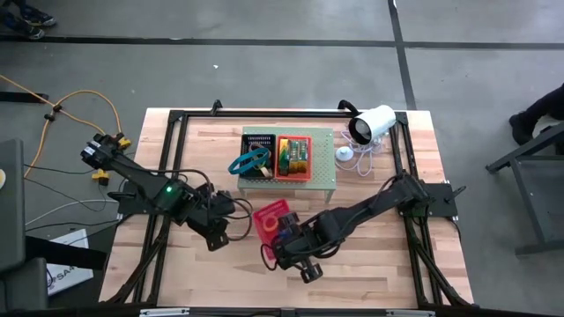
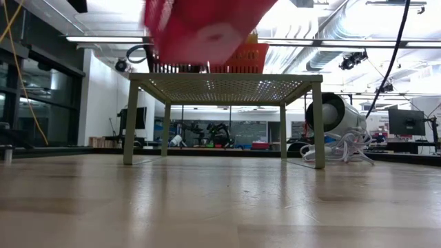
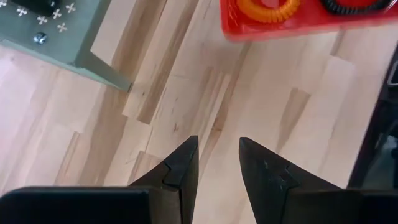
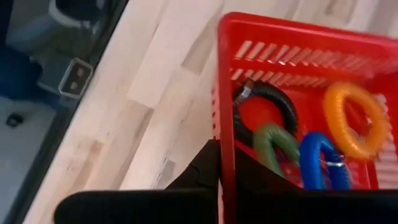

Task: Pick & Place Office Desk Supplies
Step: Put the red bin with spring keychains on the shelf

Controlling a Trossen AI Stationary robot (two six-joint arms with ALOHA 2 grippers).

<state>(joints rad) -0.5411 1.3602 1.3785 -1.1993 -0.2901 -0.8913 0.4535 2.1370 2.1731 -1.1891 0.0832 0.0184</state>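
The red square plastic tray (image 4: 298, 118) is clamped at its rim by the right gripper (image 4: 219, 163); the left gripper (image 3: 217, 158) is held slightly parted, empty, at lower centre.

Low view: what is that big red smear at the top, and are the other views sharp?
Low view: the red tray sits close to the lens, out of focus, with ceiling lights glaring behind it. Right wrist view: the same tray, gripped at its wall by the right gripper, looks softly blurred. Left wrist view: the open left gripper and the wood grain are crisp.
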